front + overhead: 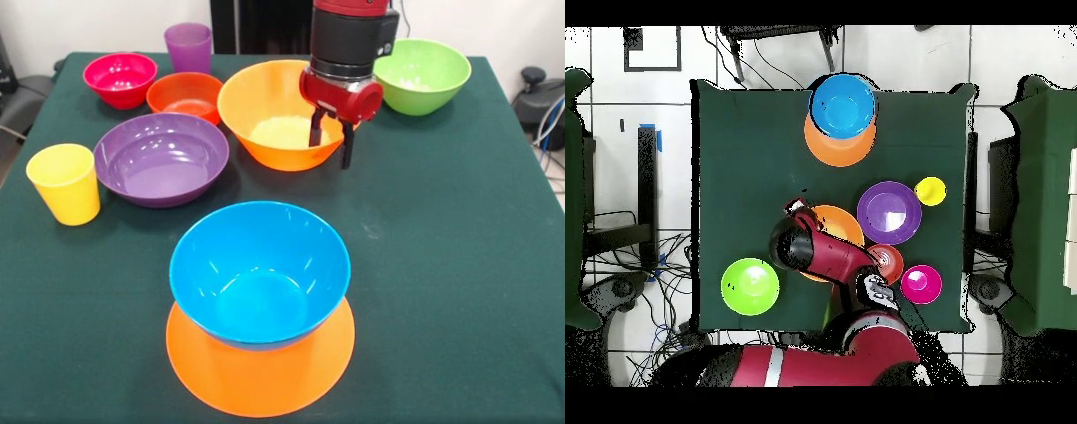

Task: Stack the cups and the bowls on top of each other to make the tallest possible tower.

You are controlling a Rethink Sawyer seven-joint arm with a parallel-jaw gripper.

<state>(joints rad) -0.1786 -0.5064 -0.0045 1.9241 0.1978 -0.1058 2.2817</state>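
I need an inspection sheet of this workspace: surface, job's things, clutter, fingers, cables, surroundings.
Surface: green tablecloth.
Job's things: blue bowl sits on a flat orange plate; orange bowl, purple bowl, green bowl, pink-red bowl, orange-red bowl, yellow cup, purple cup stand singly.
Clutter: nothing seen.
Fingers: gripper open, over the orange bowl's rim, holding nothing.
Cables: on the floor.
Surroundings: tiled floor.
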